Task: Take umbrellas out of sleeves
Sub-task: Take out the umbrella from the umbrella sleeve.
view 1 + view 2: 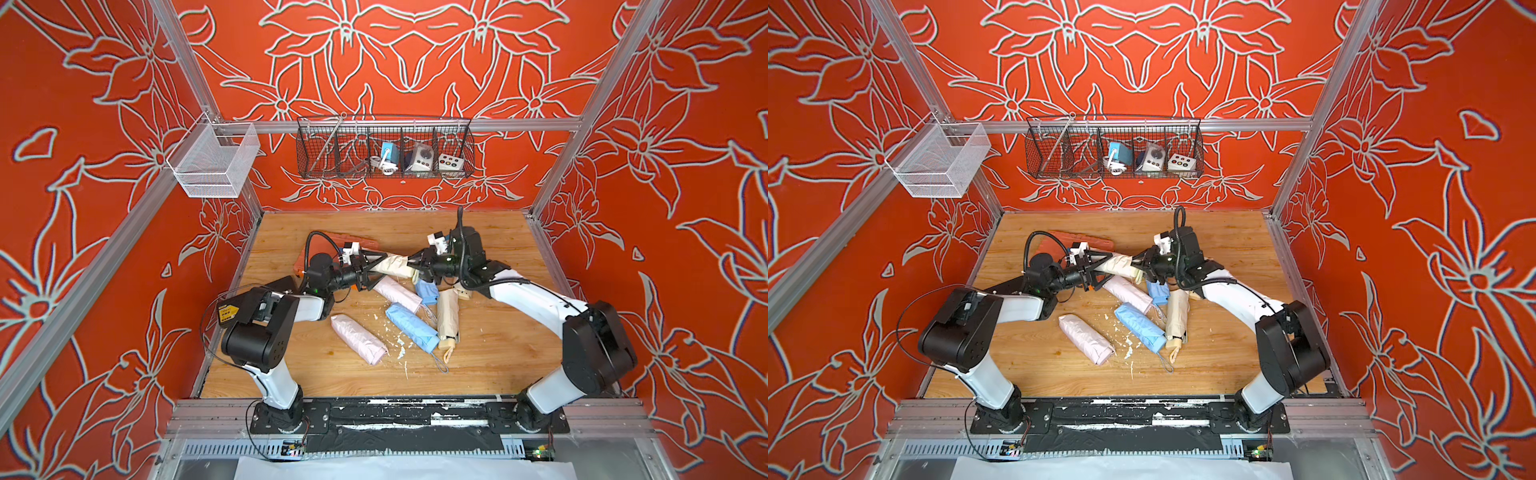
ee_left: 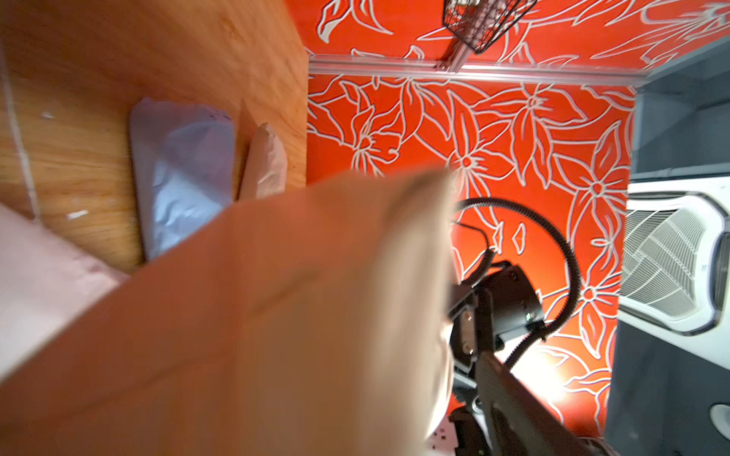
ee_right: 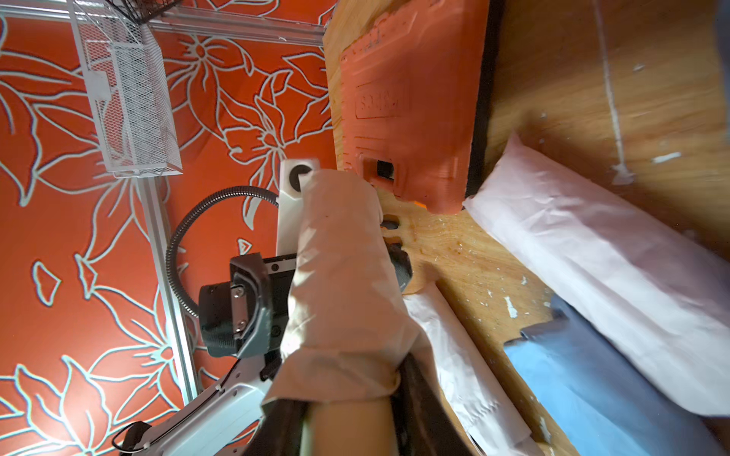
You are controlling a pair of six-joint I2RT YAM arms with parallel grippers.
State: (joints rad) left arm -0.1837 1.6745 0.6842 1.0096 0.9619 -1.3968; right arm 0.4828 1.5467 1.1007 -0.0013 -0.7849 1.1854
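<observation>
Left pincer: we see the left gripper [image 1: 380, 268] [image 1: 1106, 270] with its jaws spread wide in both top views, one on each side of the closed end of the cream sleeve [image 1: 395, 265]. We cannot tell whether either jaw touches the fabric.
Right pincer: the right gripper [image 1: 416, 268] [image 3: 347, 410] pinches the bare handle of the cream umbrella [image 3: 347, 434], with a dark finger [image 3: 414, 395] on each side of it in the right wrist view.
Task's thing: the cream umbrella is raised off the table [image 1: 490, 353] and stretched between the two grippers near the middle of the rear half. The sleeve covers its canopy up to a bunched hem just short of the handle.
Left wrist view: the sleeve [image 2: 276, 316] fills most of it as a blur, and we see only one dark finger there, at the lower right.
On the table: under and in front of the held umbrella lie a pale pink umbrella [image 1: 397, 293], a short blue bundle [image 1: 428, 291], a long blue umbrella [image 1: 411, 326] and a second cream umbrella [image 1: 448, 316]. These four lie close together, some overlapping.
Apart from them: another pink umbrella [image 1: 359, 338] lies alone, nearer the front.
Sleeved or not: we cannot tell for the ones on the table.
Tool case: the orange case [image 1: 365, 243] [image 3: 411, 98] lies flat behind the left gripper.
Table surface: white flecks [image 1: 401, 347] are scattered near the blue umbrella.
</observation>
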